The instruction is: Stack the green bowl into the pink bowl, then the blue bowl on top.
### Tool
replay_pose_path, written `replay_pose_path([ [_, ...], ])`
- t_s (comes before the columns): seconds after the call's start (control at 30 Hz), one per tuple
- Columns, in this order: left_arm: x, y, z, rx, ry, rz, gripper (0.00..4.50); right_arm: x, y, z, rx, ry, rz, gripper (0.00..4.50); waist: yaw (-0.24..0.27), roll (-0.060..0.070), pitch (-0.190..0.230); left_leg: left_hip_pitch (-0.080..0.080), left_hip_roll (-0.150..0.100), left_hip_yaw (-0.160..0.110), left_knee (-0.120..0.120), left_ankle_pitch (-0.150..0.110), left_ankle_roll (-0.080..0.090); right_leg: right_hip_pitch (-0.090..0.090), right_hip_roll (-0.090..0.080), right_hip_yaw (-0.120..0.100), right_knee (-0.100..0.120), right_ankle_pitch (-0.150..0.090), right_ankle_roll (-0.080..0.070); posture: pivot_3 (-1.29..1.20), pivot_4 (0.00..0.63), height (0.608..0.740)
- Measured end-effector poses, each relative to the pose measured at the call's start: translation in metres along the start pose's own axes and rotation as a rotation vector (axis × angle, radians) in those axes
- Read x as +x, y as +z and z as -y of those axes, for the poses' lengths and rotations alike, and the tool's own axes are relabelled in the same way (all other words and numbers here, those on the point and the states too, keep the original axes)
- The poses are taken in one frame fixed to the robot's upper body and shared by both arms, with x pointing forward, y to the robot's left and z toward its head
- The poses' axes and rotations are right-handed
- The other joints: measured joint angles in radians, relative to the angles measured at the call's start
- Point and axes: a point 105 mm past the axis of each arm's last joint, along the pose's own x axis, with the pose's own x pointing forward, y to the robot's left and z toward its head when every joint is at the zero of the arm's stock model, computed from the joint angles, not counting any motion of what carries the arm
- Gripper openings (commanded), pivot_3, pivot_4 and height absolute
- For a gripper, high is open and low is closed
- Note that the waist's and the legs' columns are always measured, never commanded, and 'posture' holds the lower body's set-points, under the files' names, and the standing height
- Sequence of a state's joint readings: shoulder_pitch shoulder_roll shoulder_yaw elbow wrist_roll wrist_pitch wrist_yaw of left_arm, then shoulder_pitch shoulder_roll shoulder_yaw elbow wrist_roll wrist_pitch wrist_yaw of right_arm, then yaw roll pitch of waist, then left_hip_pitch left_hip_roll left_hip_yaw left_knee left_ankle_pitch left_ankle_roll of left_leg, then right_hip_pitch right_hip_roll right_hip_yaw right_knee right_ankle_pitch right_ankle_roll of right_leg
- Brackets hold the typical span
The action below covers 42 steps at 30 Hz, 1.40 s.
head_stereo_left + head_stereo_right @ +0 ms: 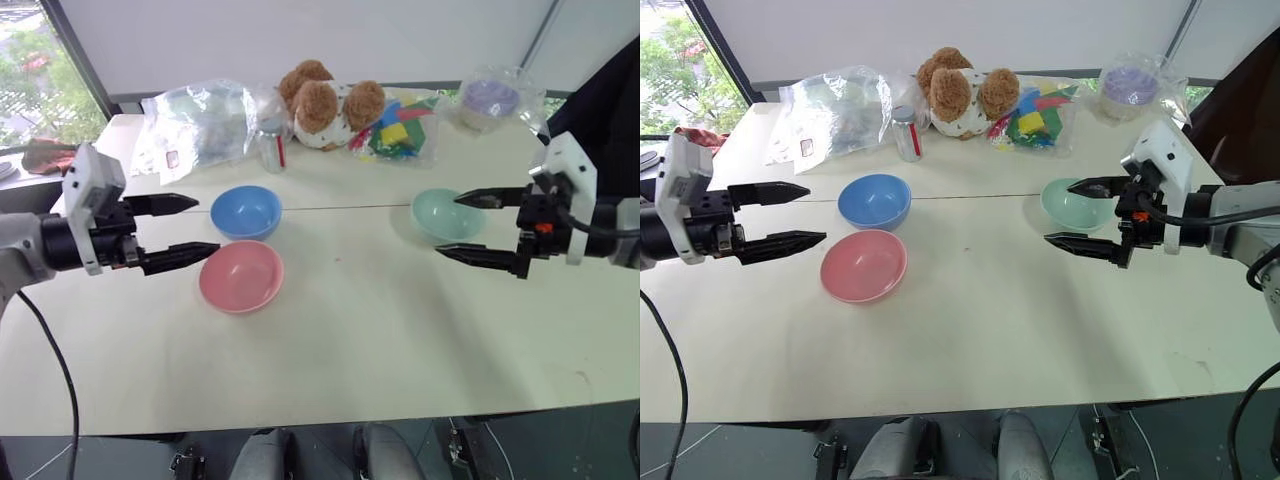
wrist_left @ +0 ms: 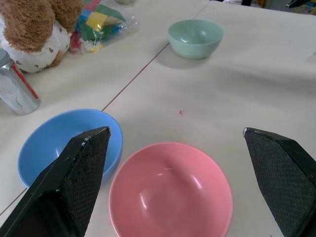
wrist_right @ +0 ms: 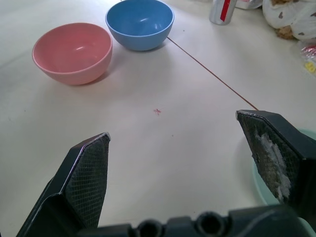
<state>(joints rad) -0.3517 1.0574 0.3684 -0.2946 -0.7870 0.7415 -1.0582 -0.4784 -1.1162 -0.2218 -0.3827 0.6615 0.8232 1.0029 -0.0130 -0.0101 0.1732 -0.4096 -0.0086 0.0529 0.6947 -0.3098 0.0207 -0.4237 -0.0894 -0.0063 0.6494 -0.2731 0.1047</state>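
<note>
Pale table by a window, three bowls apart; right claw, spread empty like the left, partly hides the green bowl.

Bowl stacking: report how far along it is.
Nothing is stacked yet. The green bowl, pink bowl and blue bowl sit apart on the table. Both the left gripper and right gripper are open and empty. Both stacking steps remain.

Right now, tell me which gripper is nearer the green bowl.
Right. The right gripper hangs open right beside the green bowl, fingers at its rim. The left gripper sits open across the table, by the pink bowl and blue bowl.
</note>
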Motion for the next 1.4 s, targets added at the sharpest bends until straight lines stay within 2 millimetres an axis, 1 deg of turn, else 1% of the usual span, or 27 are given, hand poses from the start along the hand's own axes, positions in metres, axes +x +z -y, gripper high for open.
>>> replay_pose_path([
  [0.3,0.002,0.002,0.000,0.012,-0.004,0.020,4.45,0.000,0.000,0.001,-0.003,-0.010,0.000,4.50,0.000,0.000,0.000,0.000,0.000,0.000,0.000,0.000,0.000,0.000,0.000,0.000,0.000,0.000,0.000,0.00,0.150,0.740],
  [0.5,0.011,-0.006,0.005,-0.002,-0.035,0.022,4.45,-0.002,0.000,0.001,-0.002,-0.016,-0.001,4.50,0.000,0.000,0.000,0.000,0.000,0.000,0.000,0.000,0.000,0.000,0.000,0.000,0.000,0.000,0.000,0.00,0.150,0.740],
  [0.67,0.011,-0.005,0.006,0.015,-0.043,0.030,4.45,-0.003,0.001,0.002,-0.005,-0.026,0.002,4.50,-0.001,0.000,0.000,0.000,0.000,0.000,0.000,0.000,0.000,0.000,0.000,0.000,0.000,0.000,0.000,0.00,0.150,0.740],
  [0.83,0.011,-0.006,0.006,0.034,-0.052,0.020,4.45,-0.003,0.001,0.002,-0.006,-0.027,0.001,4.50,0.000,0.000,0.000,0.000,0.000,0.000,0.000,0.000,0.000,0.000,0.000,0.000,0.000,0.000,0.000,0.00,0.150,0.740],
  [1.1,0.014,-0.014,0.012,0.076,-0.103,-0.030,4.45,0.001,-0.001,0.001,-0.005,-0.018,-0.007,4.50,0.000,0.000,0.000,0.000,0.000,0.000,0.000,0.000,0.000,0.000,0.000,0.000,0.000,0.000,0.000,0.00,0.150,0.740],
  [1.13,0.016,-0.019,0.015,0.087,-0.127,-0.056,4.45,0.002,-0.001,0.000,-0.005,-0.012,-0.009,4.50,0.000,0.000,0.000,0.000,0.000,0.000,0.000,0.000,0.000,0.000,0.000,0.000,0.000,0.000,0.000,0.00,0.150,0.740],
  [1.27,0.028,-0.050,0.033,0.115,-0.256,-0.169,4.45,0.005,-0.001,-0.001,-0.010,-0.002,-0.015,4.50,0.000,0.000,0.000,0.000,0.000,0.000,0.000,0.000,0.000,0.000,0.000,0.000,0.000,0.000,0.000,0.00,0.150,0.740],
  [1.4,0.033,-0.073,0.036,0.162,-0.319,-0.250,4.45,0.009,-0.001,-0.002,-0.014,0.009,-0.018,4.50,0.000,0.000,0.000,0.000,0.000,0.000,0.000,0.000,0.001,0.000,0.000,0.000,0.000,0.000,0.000,0.00,0.150,0.740],
])
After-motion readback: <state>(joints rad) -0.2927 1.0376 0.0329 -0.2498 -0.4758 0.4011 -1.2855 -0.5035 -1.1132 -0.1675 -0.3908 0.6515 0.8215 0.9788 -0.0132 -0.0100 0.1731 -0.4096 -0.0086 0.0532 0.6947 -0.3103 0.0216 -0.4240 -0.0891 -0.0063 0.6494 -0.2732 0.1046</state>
